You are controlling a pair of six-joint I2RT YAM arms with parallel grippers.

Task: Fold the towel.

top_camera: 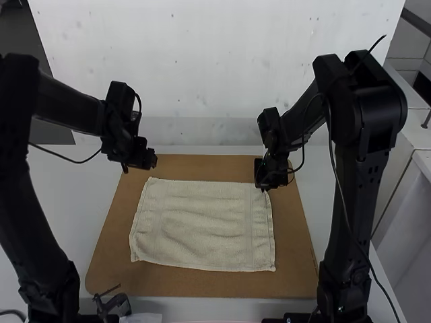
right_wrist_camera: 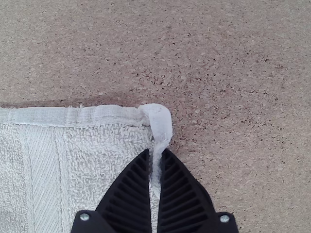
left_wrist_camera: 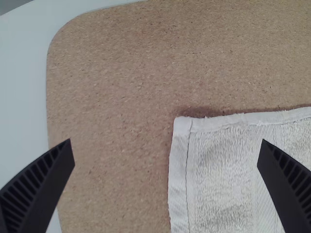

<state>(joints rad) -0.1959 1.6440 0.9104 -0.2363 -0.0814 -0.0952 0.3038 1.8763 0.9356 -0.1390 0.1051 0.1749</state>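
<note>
Gripping the towel [top_camera: 202, 225] by its far right corner is the right hand [top_camera: 264, 188]; the left hand [top_camera: 152, 161] gapes.

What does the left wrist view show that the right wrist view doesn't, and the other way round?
Left wrist view: the brown board's rounded corner, white table beside it, and the left gripper with its jaws open, a loose towel corner lying between them.

Right wrist view: the right gripper, its jaws shut on the towel's hem near another corner.

Both: pale towel, brown board, black jaws.
</note>
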